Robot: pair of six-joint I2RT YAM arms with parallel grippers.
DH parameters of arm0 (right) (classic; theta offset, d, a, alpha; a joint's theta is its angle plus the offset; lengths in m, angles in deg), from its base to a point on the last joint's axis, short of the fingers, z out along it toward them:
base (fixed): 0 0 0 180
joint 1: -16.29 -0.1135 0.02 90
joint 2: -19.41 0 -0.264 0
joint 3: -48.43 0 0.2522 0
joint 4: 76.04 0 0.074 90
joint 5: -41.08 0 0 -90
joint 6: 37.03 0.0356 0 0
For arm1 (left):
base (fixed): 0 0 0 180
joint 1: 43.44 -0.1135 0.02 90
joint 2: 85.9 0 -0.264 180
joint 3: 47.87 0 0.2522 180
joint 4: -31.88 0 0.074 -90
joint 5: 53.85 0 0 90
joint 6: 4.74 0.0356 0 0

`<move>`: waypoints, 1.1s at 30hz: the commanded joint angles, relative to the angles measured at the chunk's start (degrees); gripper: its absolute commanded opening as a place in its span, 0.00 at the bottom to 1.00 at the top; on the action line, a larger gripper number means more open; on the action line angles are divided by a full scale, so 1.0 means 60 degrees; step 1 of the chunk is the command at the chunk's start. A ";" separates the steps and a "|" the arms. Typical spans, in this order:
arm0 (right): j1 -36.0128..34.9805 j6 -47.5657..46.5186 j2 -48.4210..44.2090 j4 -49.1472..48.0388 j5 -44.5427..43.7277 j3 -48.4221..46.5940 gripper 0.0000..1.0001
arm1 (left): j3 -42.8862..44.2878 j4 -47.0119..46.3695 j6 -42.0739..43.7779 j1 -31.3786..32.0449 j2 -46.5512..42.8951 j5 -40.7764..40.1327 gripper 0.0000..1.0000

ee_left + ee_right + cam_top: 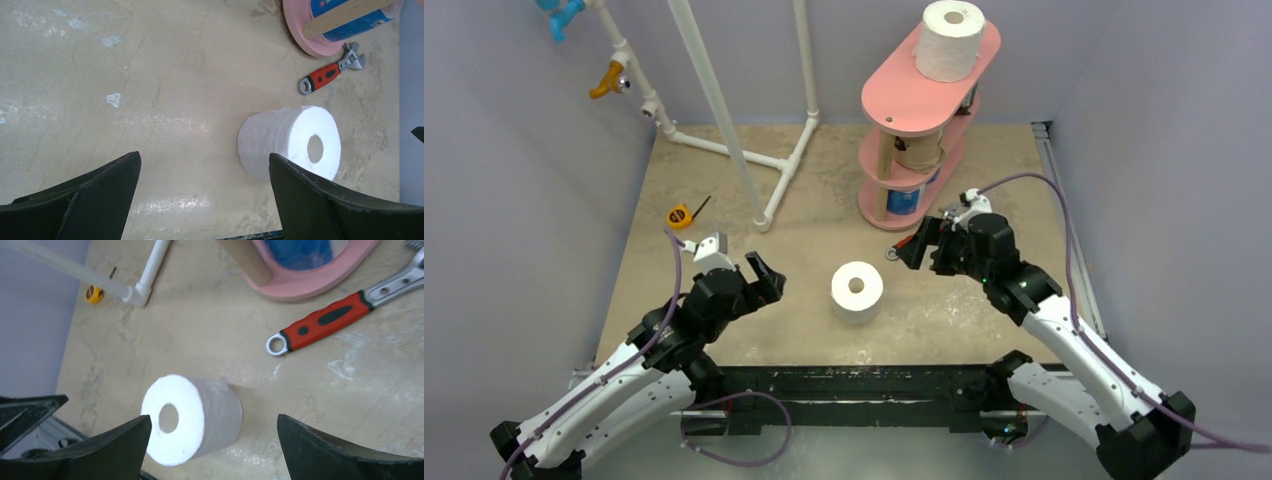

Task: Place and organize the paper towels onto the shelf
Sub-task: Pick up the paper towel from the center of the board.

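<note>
Both tools empty rn: left gripper (767, 275) has its jaws spread wide, nothing between them, and right gripper (914, 245) is the same, fully apart. Using the shelf (894, 105) as ref: one white roll (950, 40) sits on its top board at the far end, a tan one (916, 150) on the mid board, a blue-wrapped one (904, 200) on the bottom board. The loose roll (857, 291) stands on end on the table (724, 190), core up, in front of the shelf and well apart from it, on the arms' side. The right gripper hangs between it and the shelf foot; the left gripper is further out to the shelf's front-left. The wrench (325, 320) lies just beside the bottom board, not my concern. I reckon the roll is light, soft and squashy, w/ a papery skin that shouldn't slip, so I'd squeeze gently. Best hold IMO is across the outer wall at mid-height, or one finger down the core and one outside. Clamp too hard and it'll likely dent, maybe peel a sheet.
</note>
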 commanded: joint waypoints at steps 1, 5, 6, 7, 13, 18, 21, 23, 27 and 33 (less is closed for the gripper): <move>-0.1533 0.0300 0.1254 0.0966 -0.1070 -0.1032 0.99 | -0.0252 0.0337 -0.0444 -0.0027 -0.0232 -0.0747 0.99; -0.2143 0.0503 0.2296 0.1218 -0.1493 -0.1520 0.98 | -0.0271 0.0633 -0.0558 -0.0037 -0.0178 -0.0904 0.99; -0.2208 0.0552 0.2479 0.1183 -0.1470 -0.1523 0.97 | -0.0302 0.0671 -0.0568 -0.0039 -0.0193 -0.0918 0.99; -0.2269 0.0584 0.2621 0.1085 -0.1386 -0.1490 0.96 | -0.0361 0.0689 -0.0584 -0.0039 -0.0217 -0.0922 0.99; -0.2524 0.0842 0.3215 0.0204 -0.1033 -0.1170 0.89 | -0.0729 0.0650 -0.0616 -0.0045 -0.0420 -0.0762 0.99; -0.2765 0.1040 0.3660 -0.0304 -0.0671 -0.1295 0.86 | -0.0916 0.0568 -0.0630 -0.0051 -0.0361 -0.0591 0.99; -0.2841 0.1050 0.4045 -0.0271 -0.0783 -0.1401 0.84 | -0.0998 0.0500 -0.0621 -0.0053 -0.0359 -0.0525 0.99; -0.2851 0.1044 0.4227 -0.0303 -0.0781 -0.1359 0.82 | -0.1032 0.0491 -0.0616 -0.0053 -0.0363 -0.0495 0.99; -0.2873 0.1048 0.4382 -0.0472 -0.0748 -0.1234 0.78 | -0.1103 0.0471 -0.0627 -0.0053 -0.0319 -0.0465 0.99; -0.2930 0.1051 0.4480 -0.0633 -0.0649 -0.1239 0.75 | -0.1248 0.0300 -0.0702 -0.0047 -0.0223 -0.0319 0.99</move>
